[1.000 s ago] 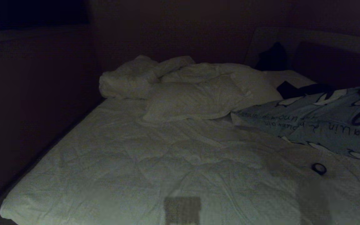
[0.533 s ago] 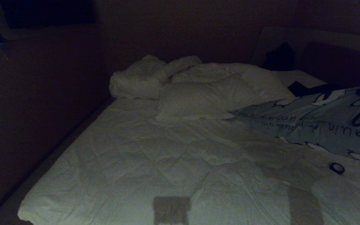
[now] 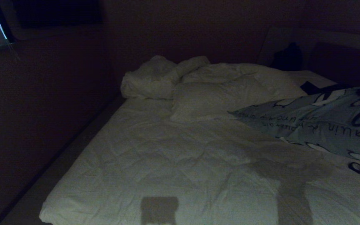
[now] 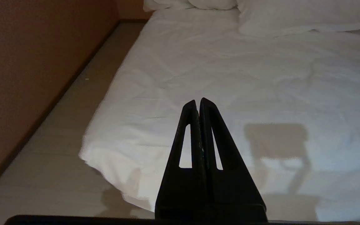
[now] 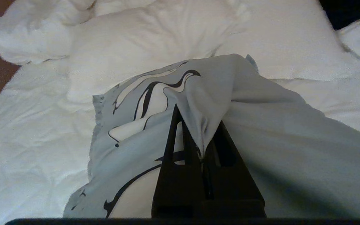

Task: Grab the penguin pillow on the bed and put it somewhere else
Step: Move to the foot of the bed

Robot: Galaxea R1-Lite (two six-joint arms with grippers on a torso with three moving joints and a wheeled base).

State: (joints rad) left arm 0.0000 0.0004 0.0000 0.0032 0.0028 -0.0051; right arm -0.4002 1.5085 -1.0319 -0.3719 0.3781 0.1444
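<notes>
Penguin pillow (image 5: 261,162) hangs from the right pincer (image 5: 202,137), which is pinched tight on a bunched fold of its blue-grey cloth. That small bite of cloth is what lifts the pillow, so the rest droops down and away from the pincer, toward the bed (image 3: 173,162) below. Past the pincer lie the plain white pillows (image 5: 167,53), with a rumpled duvet (image 3: 155,78) beside them. A small dark ring (image 3: 355,167) sits on the sheet under the pillow's low edge. The left pincer (image 4: 197,107) is closed on nothing, held over the bed's near corner. The room is dim, with a dark wall (image 3: 42,109) beside the bed.
</notes>
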